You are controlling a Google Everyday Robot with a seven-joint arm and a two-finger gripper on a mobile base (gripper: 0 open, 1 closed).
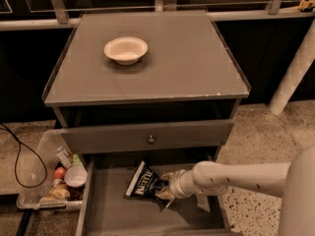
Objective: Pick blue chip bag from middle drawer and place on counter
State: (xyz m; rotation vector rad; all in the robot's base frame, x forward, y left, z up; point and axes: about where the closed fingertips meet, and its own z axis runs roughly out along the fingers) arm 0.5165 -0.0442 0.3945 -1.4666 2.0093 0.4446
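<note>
The blue chip bag [143, 185] lies tilted on the floor of the open middle drawer [106, 208], white lettering up. My gripper [165, 187] reaches in from the right on a white arm [236, 177]. It sits at the bag's right end, with one finger above that end and one below, shut on it. The bag rests low in the drawer. The counter [182, 63] above is a flat grey cabinet top with a chipped front edge.
A white bowl [125, 49] stands on the counter's back left. A shut drawer front with a small round knob [151, 139] overhangs the open drawer. A clear bin [59, 178] of snacks sits on the floor at left, next to a black cable [19, 161].
</note>
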